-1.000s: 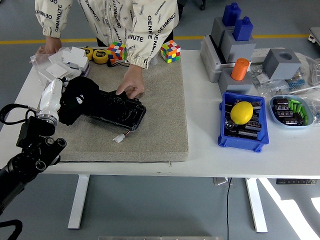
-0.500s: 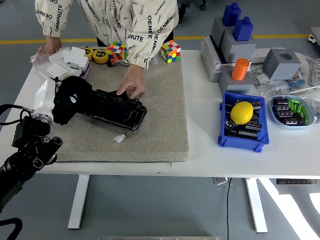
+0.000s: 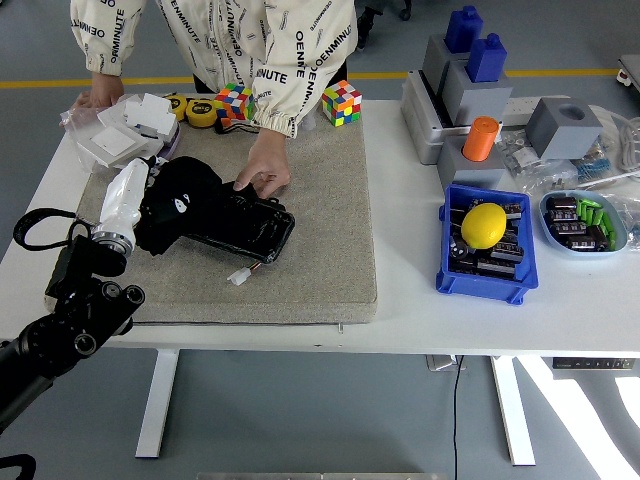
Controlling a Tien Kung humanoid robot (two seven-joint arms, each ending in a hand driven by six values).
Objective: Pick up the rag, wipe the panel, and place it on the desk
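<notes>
Head view: left hand (image 3: 135,195) at the near-left end of the black panel (image 3: 235,222), fingers curled over the dark rag (image 3: 178,205) and pressing it onto the panel surface. Panel on the grey mat (image 3: 300,240), steadied at its far edge by a person's hand (image 3: 262,172). Wiping step judged under way. Advisable: even downward pressure, strokes along the panel's length, clear of the person's hand and the white connector (image 3: 238,277). Right hand not seen.

Robotics lab, parts bins (image 3: 483,262), test fixtures (image 3: 470,95)
</notes>
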